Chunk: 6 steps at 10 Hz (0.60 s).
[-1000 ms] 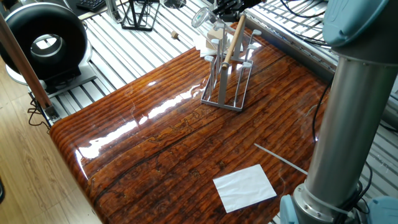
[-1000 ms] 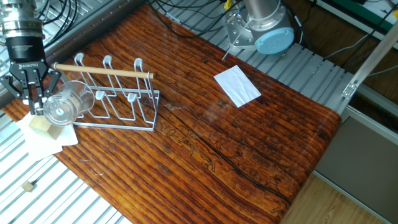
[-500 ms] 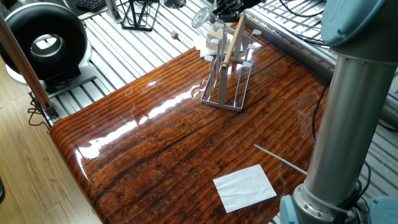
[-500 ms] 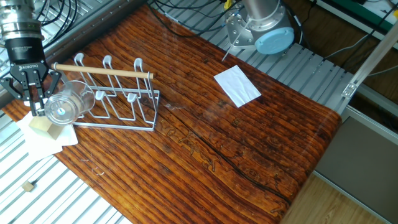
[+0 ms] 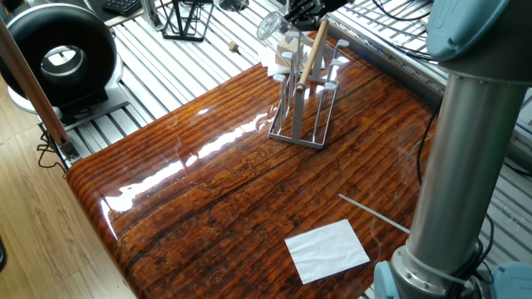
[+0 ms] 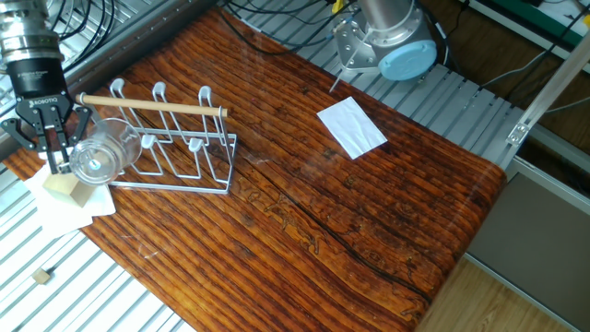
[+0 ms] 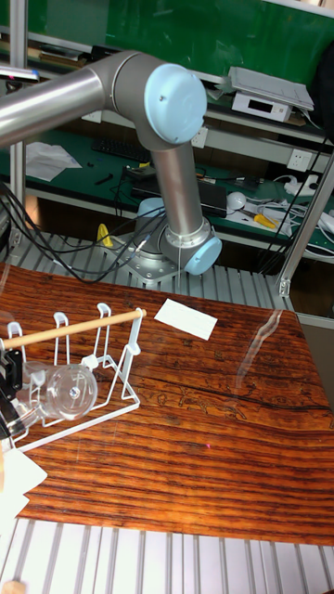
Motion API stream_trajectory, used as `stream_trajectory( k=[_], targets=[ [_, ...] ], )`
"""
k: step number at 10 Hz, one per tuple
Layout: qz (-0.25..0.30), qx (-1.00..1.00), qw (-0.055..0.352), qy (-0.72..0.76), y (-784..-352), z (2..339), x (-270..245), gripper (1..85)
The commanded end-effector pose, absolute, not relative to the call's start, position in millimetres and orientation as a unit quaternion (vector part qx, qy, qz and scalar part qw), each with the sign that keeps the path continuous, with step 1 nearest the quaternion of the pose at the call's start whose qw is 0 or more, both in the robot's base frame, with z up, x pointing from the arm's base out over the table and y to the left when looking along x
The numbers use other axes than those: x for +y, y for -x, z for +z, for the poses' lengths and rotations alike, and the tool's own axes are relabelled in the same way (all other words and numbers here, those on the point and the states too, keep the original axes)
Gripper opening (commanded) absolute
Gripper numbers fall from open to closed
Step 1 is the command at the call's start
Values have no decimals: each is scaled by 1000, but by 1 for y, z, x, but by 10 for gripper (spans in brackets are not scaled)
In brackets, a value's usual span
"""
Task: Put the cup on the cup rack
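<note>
The black two-finger tool (image 6: pixel 51 148) hangs at the far end of the worktop (image 6: pixel 369 212), its fingers (image 6: pixel 57 152) closed on the cup (image 6: pixel 100 154) and gripping it near the thick base. The cup is a clear, colourless glass tumbler, slightly tapered, and it lies on its side in the air, its round mouth turned away from the tool toward the cup rack (image 6: pixel 171 138). In the tall fixed view the cup (image 7: pixel 63 392) shows as a glassy disc just in front of the rack's near pegs, level with their lower half, while the tool (image 7: pixel 11 385) is cut off by the left edge. Whether the glass touches a peg cannot be told.

The cup rack (image 7: pixel 79 371) is thin grey metal wire: a rectangular base frame, several upright pegs with looped tops, and a round light wooden rod (image 6: pixel 152 105) laid across as a handle. It stands on the worktop, a glossy reddish-brown slab with ridged dark grain and bright reflections.

Under the tool lie a white sheet (image 6: pixel 66 207) and a small pale block (image 6: pixel 63 187). A white paper square (image 6: pixel 352 127) rests well apart, near the arm's grey and blue base (image 6: pixel 387 41).
</note>
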State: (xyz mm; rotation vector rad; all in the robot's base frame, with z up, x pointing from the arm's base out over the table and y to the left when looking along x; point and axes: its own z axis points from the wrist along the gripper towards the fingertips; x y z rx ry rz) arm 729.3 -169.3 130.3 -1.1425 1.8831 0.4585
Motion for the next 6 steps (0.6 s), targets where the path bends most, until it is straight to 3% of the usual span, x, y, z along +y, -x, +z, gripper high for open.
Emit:
stream_trajectory(
  k=[1, 6],
  targets=[
    [197, 743, 443, 461, -731, 136, -164, 10],
    [207, 734, 450, 465, -732, 136, -160, 10]
  ],
)
